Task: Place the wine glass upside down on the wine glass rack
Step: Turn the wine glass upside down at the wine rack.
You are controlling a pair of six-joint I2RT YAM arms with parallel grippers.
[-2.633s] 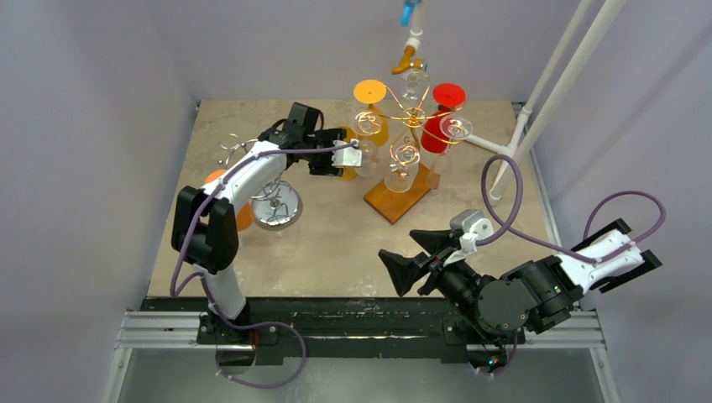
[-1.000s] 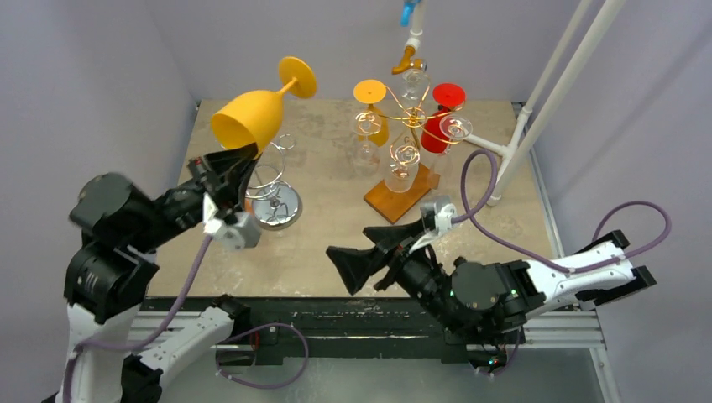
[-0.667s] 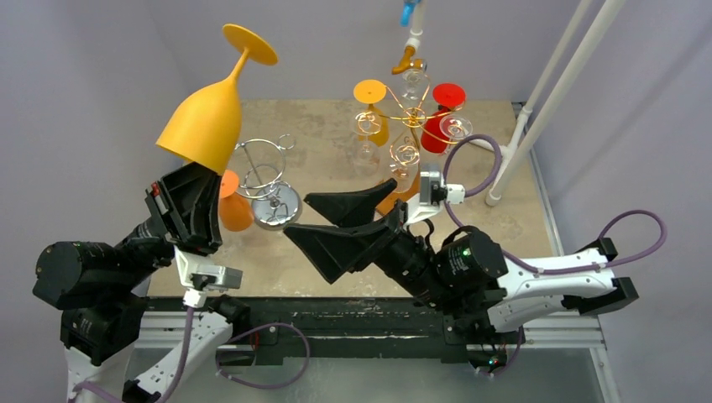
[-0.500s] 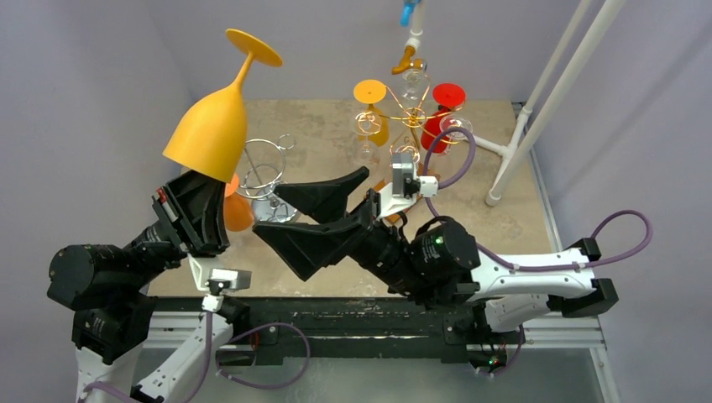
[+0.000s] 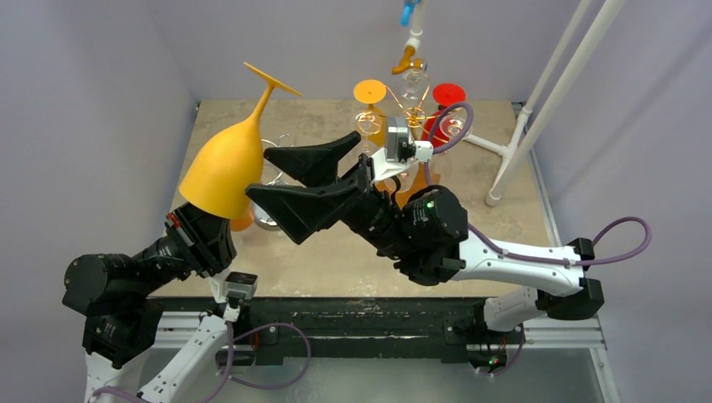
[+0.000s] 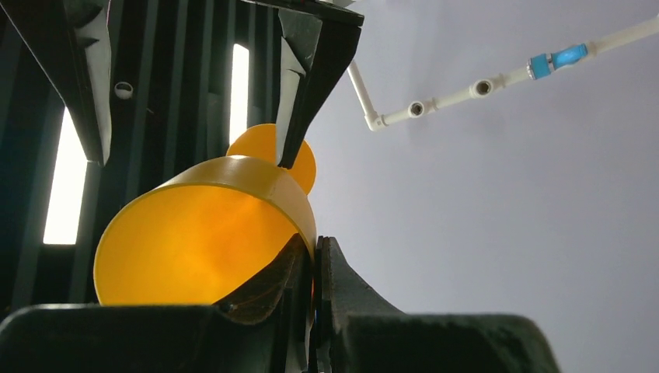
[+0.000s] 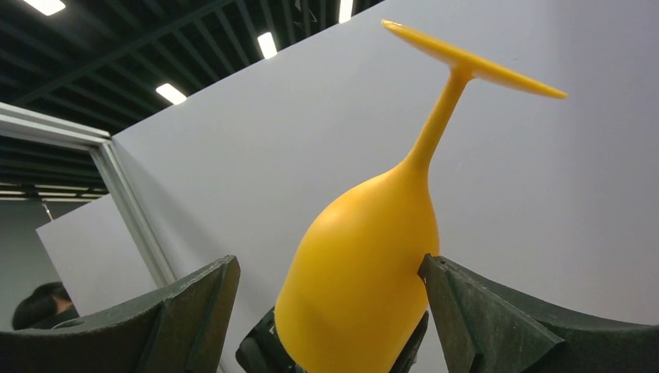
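- Top external view: the yellow-orange plastic wine glass (image 5: 225,168) is in the air at left of centre, well above the table. It is upside down, with the wide rim at the lower left and the flat foot at the upper right.
- The left gripper (image 5: 201,225) has its fingers together on the rim. The left wrist view shows the two pads clamped on the bowl's wall, one inside and one outside.
- The right gripper (image 5: 260,175) has its fingers wide apart and holds nothing. The bowl lies just beyond their tips, to the left of both fingers in the frame.
- In the right wrist view the bowl shows beyond the gap and sits nearer the finger at the lower right. I cannot tell whether that pad touches it. The finger at the lower left is clearly apart from the bowl.
- The long axis runs from rim to foot and leans toward the upper right of the frame. It lies just beyond the right fingers, so if they came further and closed they would meet the bowl on its round sides.
- The right arm is the nearer one for the next hold, since it is already coming up to the bowl. This looks like a handover set up in mid-air.
- The copper wire rack (image 5: 413,116) stands at upper centre, well apart from the glass. Orange, red and clear glasses already hang from it.
- The stem must go in foot-up, which is how the glass is held here.
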